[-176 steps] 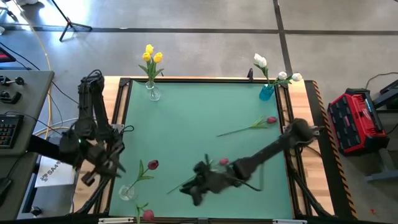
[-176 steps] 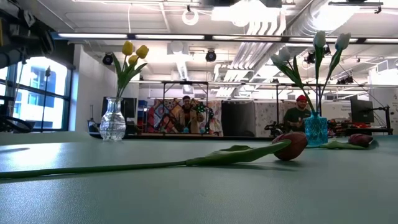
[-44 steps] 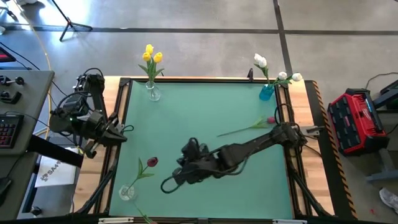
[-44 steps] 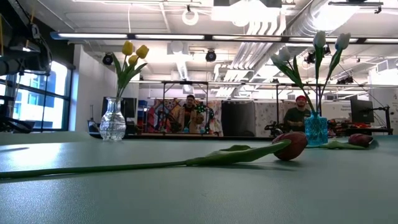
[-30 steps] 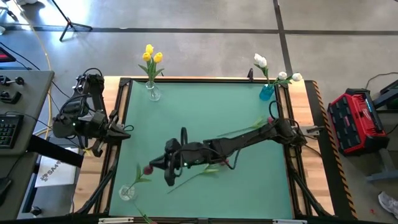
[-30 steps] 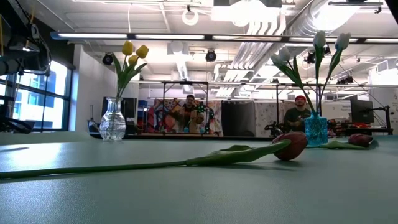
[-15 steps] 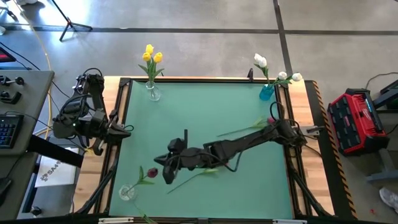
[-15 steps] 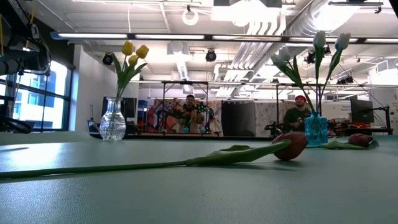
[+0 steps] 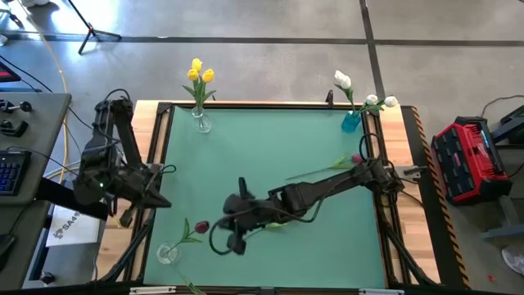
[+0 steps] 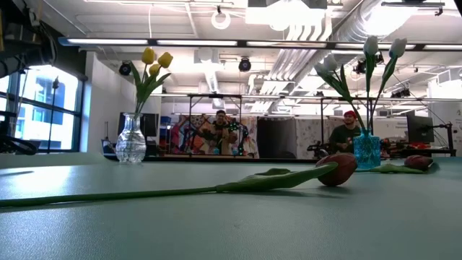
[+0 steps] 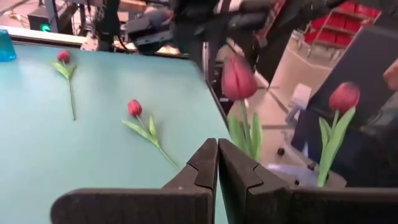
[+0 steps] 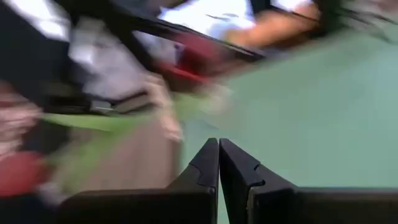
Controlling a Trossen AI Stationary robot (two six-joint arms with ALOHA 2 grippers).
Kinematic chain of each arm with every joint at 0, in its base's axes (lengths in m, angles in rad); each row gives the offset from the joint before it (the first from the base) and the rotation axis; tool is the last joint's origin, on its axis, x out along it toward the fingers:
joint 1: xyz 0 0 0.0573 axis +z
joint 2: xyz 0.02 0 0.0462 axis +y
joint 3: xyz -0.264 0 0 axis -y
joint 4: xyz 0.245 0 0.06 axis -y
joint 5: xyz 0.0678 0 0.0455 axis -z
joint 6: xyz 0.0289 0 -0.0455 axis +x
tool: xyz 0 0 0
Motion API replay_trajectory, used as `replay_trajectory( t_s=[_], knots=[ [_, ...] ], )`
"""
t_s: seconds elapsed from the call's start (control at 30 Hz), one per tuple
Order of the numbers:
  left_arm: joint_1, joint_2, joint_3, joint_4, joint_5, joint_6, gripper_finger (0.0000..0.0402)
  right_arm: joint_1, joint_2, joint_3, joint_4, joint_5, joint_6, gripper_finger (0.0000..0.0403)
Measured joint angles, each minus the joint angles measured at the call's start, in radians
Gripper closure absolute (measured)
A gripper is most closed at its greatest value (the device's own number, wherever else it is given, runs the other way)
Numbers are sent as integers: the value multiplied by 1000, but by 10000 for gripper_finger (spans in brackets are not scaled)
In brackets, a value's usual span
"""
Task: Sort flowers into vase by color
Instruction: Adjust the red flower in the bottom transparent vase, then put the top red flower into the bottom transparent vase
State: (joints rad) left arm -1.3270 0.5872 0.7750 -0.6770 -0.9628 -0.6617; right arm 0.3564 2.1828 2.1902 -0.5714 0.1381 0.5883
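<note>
Two dark red tulips lie loose on the mat: one (image 9: 277, 222) just beside the right gripper (image 9: 232, 243), one (image 9: 357, 158) near the right edge. Red step judged in hand; next, jaws must be opened for a stem grasp. Right gripper is fully closed, nothing held. Left gripper (image 9: 124, 218), closed and empty, is moving at the left edge. Clear vase (image 9: 167, 254): two red tulips (image 9: 201, 226). Far clear vase (image 9: 201, 123): yellows (image 9: 199, 72). Blue vase (image 9: 351, 122): whites (image 9: 343, 80).

right wrist view's red tulip (image 12: 18, 171) blurred
</note>
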Motion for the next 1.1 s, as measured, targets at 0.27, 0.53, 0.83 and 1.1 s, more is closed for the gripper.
replay_trajectory(
  t_s=[0.27, 0.53, 0.83, 1.1],
  knots=[
    [0, 22, 0, -15, 13, -79, 401, -51, 38, 0, 303, -88, -227, 403],
    [0, 23, 0, -15, 38, -110, 401, -73, 37, 1, 368, -258, -312, 403],
    [0, 38, 41, 56, 203, -92, 401, 24, -49, 0, 252, -148, -276, 403],
    [6, 107, 201, -6, 242, -22, 401, 96, -77, 0, -208, 82, -116, 403]
  ],
)
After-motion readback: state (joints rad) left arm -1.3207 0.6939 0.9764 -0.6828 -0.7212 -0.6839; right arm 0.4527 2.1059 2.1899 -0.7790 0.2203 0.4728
